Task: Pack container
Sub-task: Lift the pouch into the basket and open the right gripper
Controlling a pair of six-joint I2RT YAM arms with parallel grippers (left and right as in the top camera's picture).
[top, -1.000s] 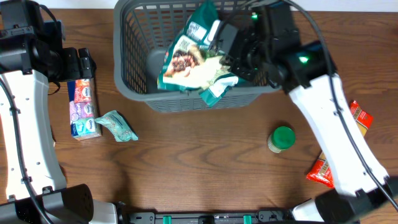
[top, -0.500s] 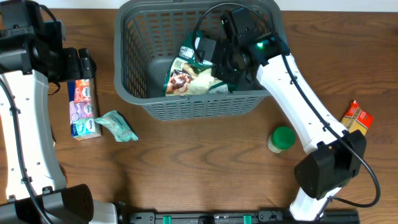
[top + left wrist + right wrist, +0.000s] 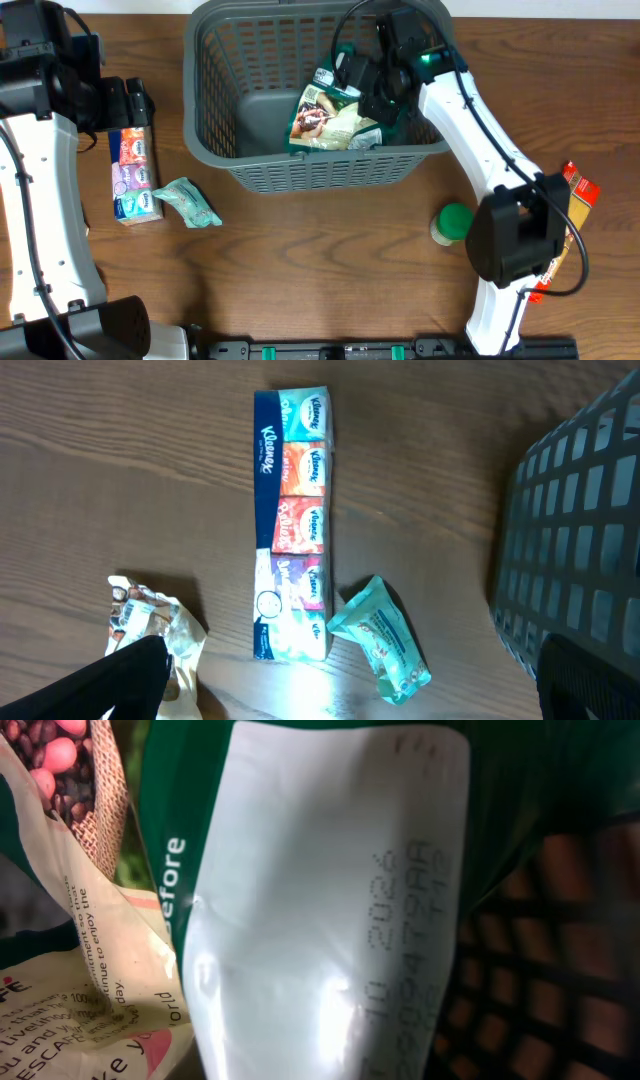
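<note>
The container, a large dark grey lattice basket (image 3: pixel 196 110), stands at the back centre; its wall shows in the left wrist view (image 3: pixel 580 530). A green and cream snack bag (image 3: pixel 330 120) lies inside it at the right and fills the right wrist view (image 3: pixel 320 910). My right gripper (image 3: pixel 375 85) is down in the basket, shut on the bag's top end. Its fingers are hidden in its own view. My left gripper (image 3: pixel 125 100) is open and empty (image 3: pixel 355 670), hovering over the table left of the basket.
A Kleenex tissue multipack (image 3: pixel 133 175) (image 3: pixel 293 520) and a teal packet (image 3: pixel 190 202) (image 3: pixel 385 640) lie left of the basket. A crumpled cream wrapper (image 3: pixel 150 615) lies by the left finger. A green-lidded jar (image 3: pixel 454 222) and an orange packet (image 3: pixel 578 188) lie at the right.
My right gripper has carried the snack bag from above the basket down into the basket and to the right. The left arm has not moved.
</note>
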